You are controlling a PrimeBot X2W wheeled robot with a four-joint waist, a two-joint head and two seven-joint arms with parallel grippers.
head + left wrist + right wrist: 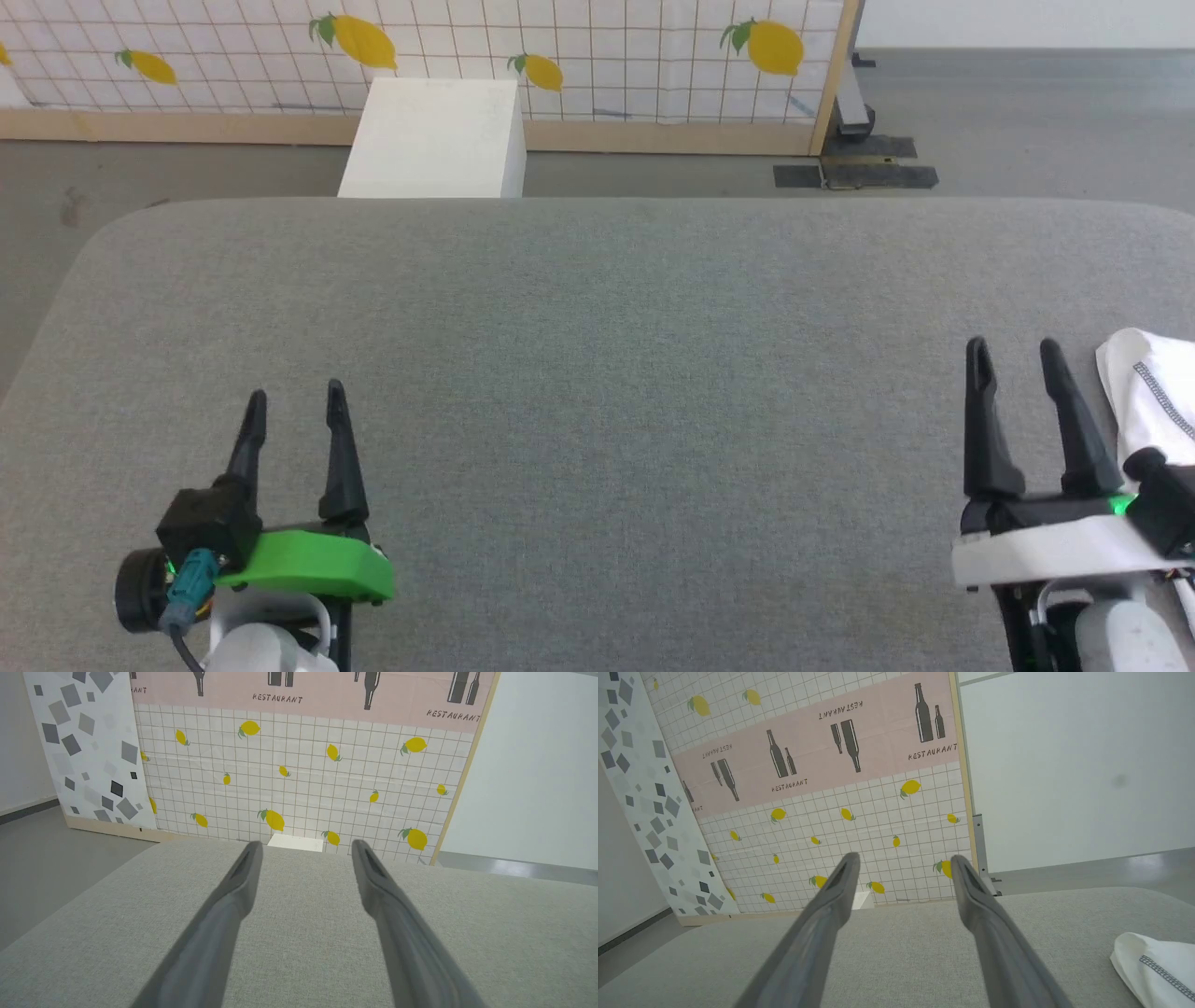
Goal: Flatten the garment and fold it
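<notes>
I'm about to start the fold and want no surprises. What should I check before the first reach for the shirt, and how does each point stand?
1. Fingers of the left gripper apart, nothing between them: ok.
2. Fingers of the right gripper apart, nothing between them: ok.
3. The garment fully in the head view: not ok, it is cut off at the right edge.
4. The garment lying flat: not ok, the part that shows is bunched.
5. Collar and sleeves located: cannot tell.
6. The grey surface free in the middle for spreading: ok; the white box stands beyond its far edge.
</notes>
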